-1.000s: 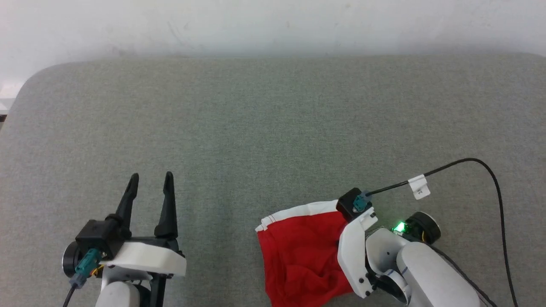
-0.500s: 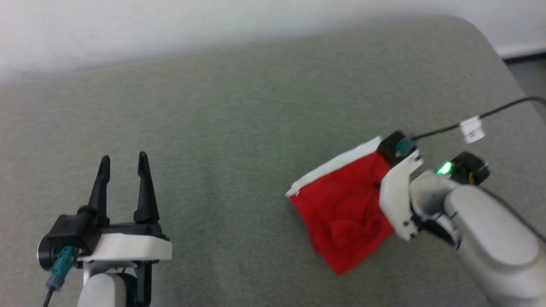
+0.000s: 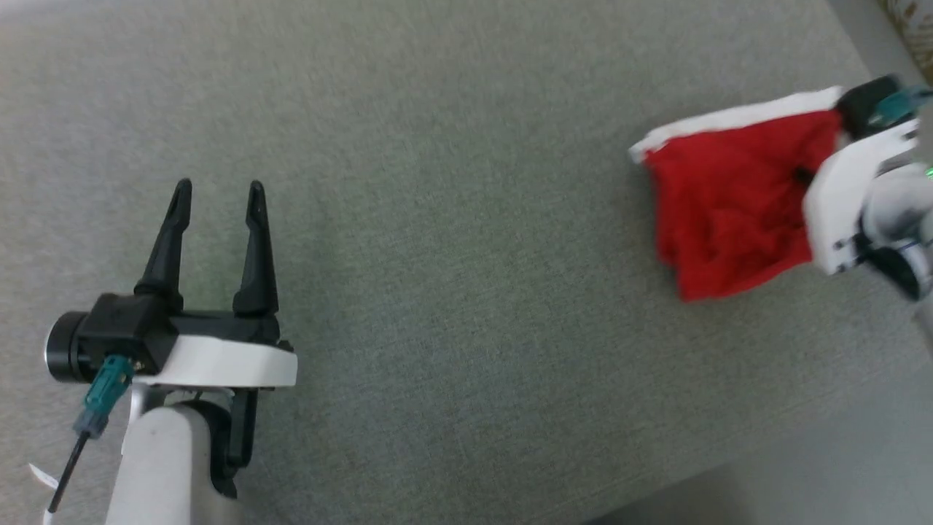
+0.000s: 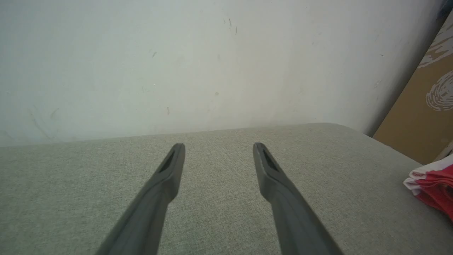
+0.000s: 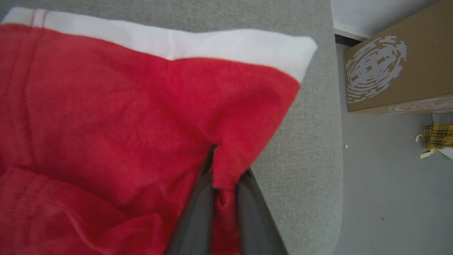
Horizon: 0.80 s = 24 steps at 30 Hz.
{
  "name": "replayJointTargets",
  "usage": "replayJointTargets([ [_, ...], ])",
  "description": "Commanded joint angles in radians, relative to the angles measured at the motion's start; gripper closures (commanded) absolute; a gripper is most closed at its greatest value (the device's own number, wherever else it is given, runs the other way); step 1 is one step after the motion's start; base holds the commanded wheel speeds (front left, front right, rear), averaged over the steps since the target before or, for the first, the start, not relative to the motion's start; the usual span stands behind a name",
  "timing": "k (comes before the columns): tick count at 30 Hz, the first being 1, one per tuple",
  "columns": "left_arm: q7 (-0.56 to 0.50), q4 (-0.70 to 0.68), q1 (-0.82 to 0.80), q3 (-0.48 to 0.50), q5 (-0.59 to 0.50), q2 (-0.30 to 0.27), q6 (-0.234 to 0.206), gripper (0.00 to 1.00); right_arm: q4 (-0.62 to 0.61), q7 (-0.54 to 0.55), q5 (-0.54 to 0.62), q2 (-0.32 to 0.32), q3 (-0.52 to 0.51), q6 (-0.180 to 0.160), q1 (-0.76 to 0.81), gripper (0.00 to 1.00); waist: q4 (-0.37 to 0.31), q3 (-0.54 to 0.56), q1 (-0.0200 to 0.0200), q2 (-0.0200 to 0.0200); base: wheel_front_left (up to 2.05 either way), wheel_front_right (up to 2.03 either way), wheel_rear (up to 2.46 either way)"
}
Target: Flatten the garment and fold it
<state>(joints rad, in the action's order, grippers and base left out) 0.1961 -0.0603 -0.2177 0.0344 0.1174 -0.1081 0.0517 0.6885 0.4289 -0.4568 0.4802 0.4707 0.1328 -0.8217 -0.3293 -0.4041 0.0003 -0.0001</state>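
Pinching garment [image 5: 106,106], right hand [image 5: 227,176], swirl-printed carton [image 5: 389,71]

We get soft, even, fairly bright light and hardly any shadows. Motion blur smears the head view, worst at the right around the garment [image 3: 729,204]. In the left wrist view the fingers [image 4: 155,202] lose focus near us; the wall [image 4: 177,63] darkens at far right.

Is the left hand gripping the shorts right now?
No: the left hand is open over the bare grey surface, and the shorts lie off to its side, clear of its fingers.
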Motion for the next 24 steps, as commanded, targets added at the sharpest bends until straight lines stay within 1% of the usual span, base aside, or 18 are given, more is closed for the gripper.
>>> replayJointTargets([
  [1, -0.008, -0.011, -0.018, -0.001, -0.004, -0.012, 0.003, 0.0, 0.028, -0.012, 0.006, 0.019, -0.014, -0.002, -0.037, 1.0, -0.003, -0.111, -0.0003, 0.0001, 0.0, 0.0, 0.0],
  [6, -0.029, -0.033, -0.029, -0.001, -0.01, -0.032, 0.002, 0.0, 0.124, -0.03, 0.031, 0.079, -0.067, -0.002, -0.113, 1.0, 0.032, -0.161, -0.0003, 0.0001, 0.0, 0.0, 0.0],
  [11, -0.038, -0.048, -0.025, 0.003, -0.011, -0.045, -0.002, 0.0, 0.232, -0.082, 0.076, 0.119, -0.173, -0.002, -0.172, 1.0, 0.062, -0.184, -0.0003, 0.0001, 0.0, 0.0, 0.0],
  [12, -0.038, -0.048, -0.024, 0.005, -0.009, -0.049, -0.002, 0.0, 0.251, -0.095, 0.092, 0.12, -0.191, -0.002, -0.18, 0.92, 0.064, -0.185, -0.0003, 0.0001, 0.0, 0.0, 0.0],
  [13, -0.038, -0.049, -0.022, 0.006, -0.008, -0.052, -0.001, 0.0, 0.268, -0.108, 0.108, 0.121, -0.207, -0.002, -0.188, 0.51, 0.066, -0.185, -0.0003, 0.0001, 0.0, 0.0, 0.0],
  [14, -0.039, -0.051, -0.019, 0.006, -0.008, -0.053, -0.003, 0.0, 0.283, -0.127, 0.125, 0.122, -0.226, -0.002, -0.196, 0.0, 0.068, -0.185, -0.0003, 0.0001, 0.0, 0.0, 0.0],
  [20, -0.033, -0.044, -0.004, 0.007, -0.002, -0.054, -0.01, 0.0, 0.345, -0.201, 0.206, 0.119, -0.282, -0.002, -0.224, 0.0, 0.075, -0.151, -0.0003, 0.0001, 0.0, 0.0, 0.0],
  [24, -0.009, -0.01, 0.006, 0.003, 0.011, -0.043, -0.01, 0.0, 0.337, -0.266, 0.206, 0.104, -0.304, -0.002, -0.234, 0.0, 0.083, -0.082, -0.0003, 0.0001, 0.0, 0.0, 0.0],
])
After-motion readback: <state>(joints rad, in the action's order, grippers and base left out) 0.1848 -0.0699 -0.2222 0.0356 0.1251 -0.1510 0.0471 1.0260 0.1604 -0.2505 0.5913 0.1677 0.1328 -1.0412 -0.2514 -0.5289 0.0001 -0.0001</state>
